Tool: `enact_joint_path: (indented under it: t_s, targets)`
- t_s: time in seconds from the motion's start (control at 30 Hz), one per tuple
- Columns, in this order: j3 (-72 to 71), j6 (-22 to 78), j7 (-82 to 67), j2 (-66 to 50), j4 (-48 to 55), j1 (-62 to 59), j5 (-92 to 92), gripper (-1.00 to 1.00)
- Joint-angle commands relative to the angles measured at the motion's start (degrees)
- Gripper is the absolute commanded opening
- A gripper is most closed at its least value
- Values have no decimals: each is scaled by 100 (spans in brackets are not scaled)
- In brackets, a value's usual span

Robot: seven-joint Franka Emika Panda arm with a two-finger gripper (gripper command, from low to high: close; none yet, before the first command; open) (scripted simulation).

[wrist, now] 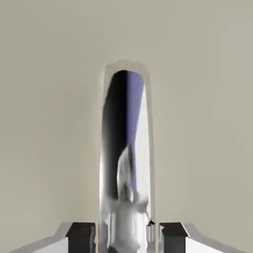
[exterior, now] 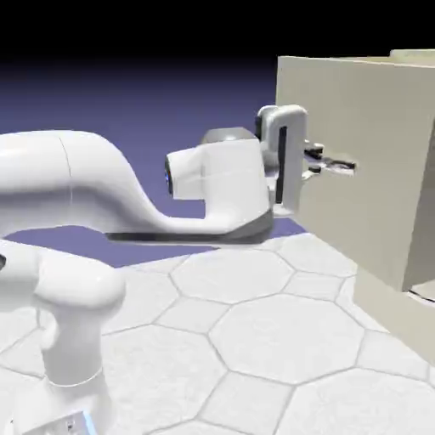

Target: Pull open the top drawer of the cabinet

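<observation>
The hand view shows the handle (wrist: 126, 163) mirror-bright between the parted fingertips of the gripper (wrist: 127, 241); the exterior view shows the top drawer (exterior: 353, 153) at right.

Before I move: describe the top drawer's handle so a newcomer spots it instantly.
Find the tall beige cabinet at the exterior view's right, then its upper drawer front, pulled out from the body. The handle is the slim, mirror-shiny bar there, between the end effector's open fingertips; its gloss sets it apart from the matte beige around it.
</observation>
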State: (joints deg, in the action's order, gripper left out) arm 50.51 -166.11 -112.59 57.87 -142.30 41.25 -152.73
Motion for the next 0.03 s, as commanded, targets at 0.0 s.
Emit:
enact_joint_path:
  t_s: [0.0]
  targets:
    - [-109, -82, -34, 101, -126, -208, 60, 100]
